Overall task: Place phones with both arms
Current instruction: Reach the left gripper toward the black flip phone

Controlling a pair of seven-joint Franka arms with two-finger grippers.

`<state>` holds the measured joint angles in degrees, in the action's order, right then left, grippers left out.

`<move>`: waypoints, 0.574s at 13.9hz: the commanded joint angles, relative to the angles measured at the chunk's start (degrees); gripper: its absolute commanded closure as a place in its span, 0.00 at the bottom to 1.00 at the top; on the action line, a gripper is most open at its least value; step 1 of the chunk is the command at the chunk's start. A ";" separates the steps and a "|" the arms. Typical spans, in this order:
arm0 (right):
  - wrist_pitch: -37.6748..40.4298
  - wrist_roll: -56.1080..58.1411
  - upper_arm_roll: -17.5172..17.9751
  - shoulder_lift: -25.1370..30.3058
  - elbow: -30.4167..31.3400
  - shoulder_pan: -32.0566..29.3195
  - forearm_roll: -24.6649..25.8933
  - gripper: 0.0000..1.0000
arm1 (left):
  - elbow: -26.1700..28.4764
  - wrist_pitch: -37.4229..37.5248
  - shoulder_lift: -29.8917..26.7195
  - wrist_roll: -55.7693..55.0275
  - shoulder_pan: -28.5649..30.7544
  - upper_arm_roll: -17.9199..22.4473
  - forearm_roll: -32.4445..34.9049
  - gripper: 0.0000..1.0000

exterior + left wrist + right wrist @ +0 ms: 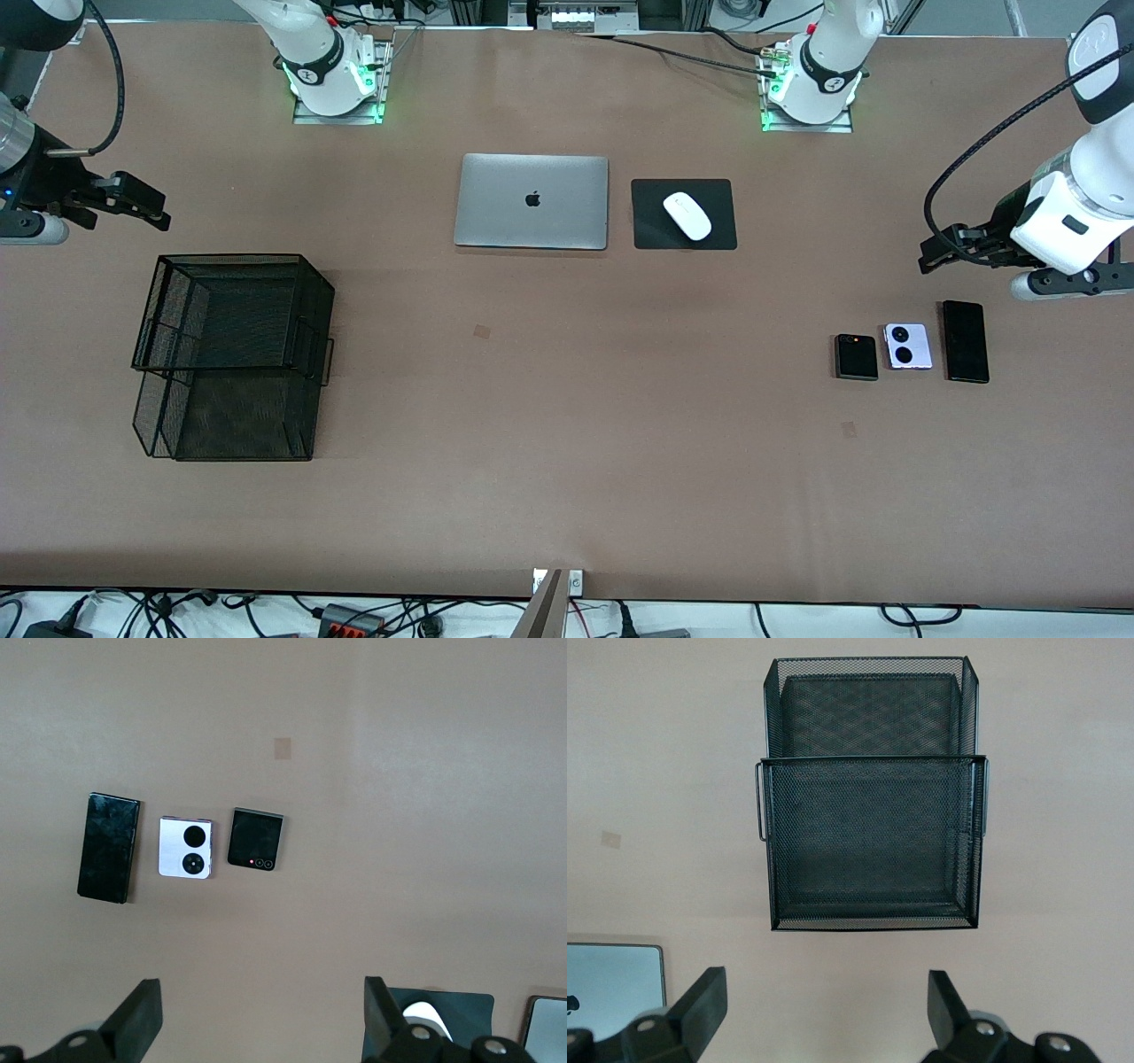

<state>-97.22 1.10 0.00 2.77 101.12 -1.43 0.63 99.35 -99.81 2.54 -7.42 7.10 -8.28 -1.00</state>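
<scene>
Three phones lie flat in a row near the left arm's end of the brown table (567, 496): a small square black phone with an orange dot (856, 356), a lilac-white square phone with two black circles (907, 346) and a long black slab phone (965, 341). Only thin gaps part them, so fingers have little room between. Bare table lies all around the row. The left gripper (941, 251) hangs with its fingers spread wide, up over the table just beside the long phone.

In the middle stand a flat silver closed laptop (532, 201) and a white mouse (687, 215) on a black pad (683, 213).

A tall black wire mesh two-level tray (232, 354) blocks the right arm's end. The right gripper (142, 206), fingers wide, hangs up beside it.
</scene>
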 commanded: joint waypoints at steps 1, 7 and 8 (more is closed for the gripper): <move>0.01 0.04 0.26 1.54 1.36 -0.51 -0.81 0.00 | 0.67 -0.38 -0.78 0.75 0.63 -0.60 0.30 0.00; 0.10 0.04 0.26 1.54 1.36 -0.42 -0.81 0.00 | 1.11 -2.23 1.59 1.09 0.11 -0.25 0.74 0.00; 0.10 0.04 0.18 1.54 1.28 -0.42 -0.81 0.00 | 1.02 -2.23 3.33 1.10 0.11 -0.59 0.74 0.00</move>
<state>-97.21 1.10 0.00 2.77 101.12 -1.43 0.63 100.20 -101.32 4.46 -7.40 7.08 -8.36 -1.01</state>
